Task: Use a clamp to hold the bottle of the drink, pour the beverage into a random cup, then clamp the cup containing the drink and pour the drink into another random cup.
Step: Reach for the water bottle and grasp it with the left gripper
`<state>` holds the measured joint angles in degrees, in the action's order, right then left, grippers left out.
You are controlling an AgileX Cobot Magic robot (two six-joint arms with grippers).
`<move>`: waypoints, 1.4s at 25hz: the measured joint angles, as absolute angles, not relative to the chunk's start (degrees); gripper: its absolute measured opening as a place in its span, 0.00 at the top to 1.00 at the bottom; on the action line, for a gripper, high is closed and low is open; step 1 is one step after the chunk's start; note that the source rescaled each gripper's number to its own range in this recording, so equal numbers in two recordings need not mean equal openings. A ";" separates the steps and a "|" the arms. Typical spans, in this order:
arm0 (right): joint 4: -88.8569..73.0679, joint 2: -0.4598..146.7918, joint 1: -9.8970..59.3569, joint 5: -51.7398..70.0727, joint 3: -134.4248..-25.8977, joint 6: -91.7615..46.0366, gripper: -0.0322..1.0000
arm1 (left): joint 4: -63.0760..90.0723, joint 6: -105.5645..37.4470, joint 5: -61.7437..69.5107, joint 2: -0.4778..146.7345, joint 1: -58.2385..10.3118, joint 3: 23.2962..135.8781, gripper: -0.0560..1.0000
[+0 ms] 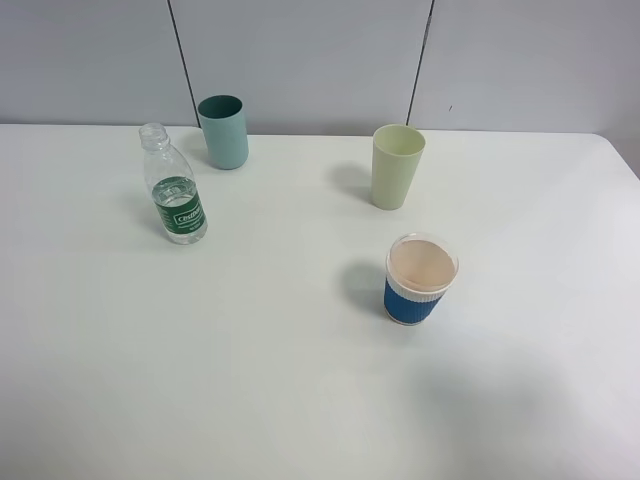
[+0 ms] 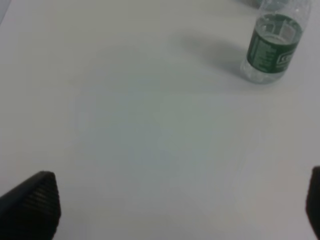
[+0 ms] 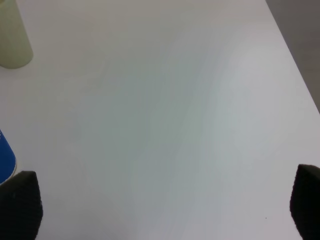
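Smooth white bench (image 1: 300, 410) spreads open across the lower frame; ribbed clear bottle (image 1: 176, 195) upper left; tapered cup (image 1: 397, 166) upper right; left tool (image 2: 180, 197) and right tool (image 3: 165, 192) gape wide, holding nothing.

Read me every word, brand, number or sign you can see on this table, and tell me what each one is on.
On the bottle, dark green label: white lettering that seems to start "Ce", too small to read in the high view and blurred in the left wrist view.
On the teal cup, the pale yellow-green cup and the blue-sleeved paper cup: no print visible.
Nothing else legible.
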<state>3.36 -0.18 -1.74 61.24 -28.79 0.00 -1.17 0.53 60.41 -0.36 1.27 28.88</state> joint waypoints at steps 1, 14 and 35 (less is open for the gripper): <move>3.36 -0.18 -1.74 61.24 -28.79 0.00 0.00 | -1.17 0.53 60.41 -0.36 1.27 28.88 0.00; 3.36 -0.18 -1.74 61.24 -28.79 0.00 0.00 | -1.17 0.59 60.41 -0.36 1.27 28.88 0.00; 3.36 -0.18 -1.74 61.24 -28.79 0.00 0.00 | -1.17 0.56 60.41 -0.36 1.27 28.88 0.00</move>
<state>3.36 -0.18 -1.74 61.24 -28.79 0.00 -1.17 0.56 60.41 -0.36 1.27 28.88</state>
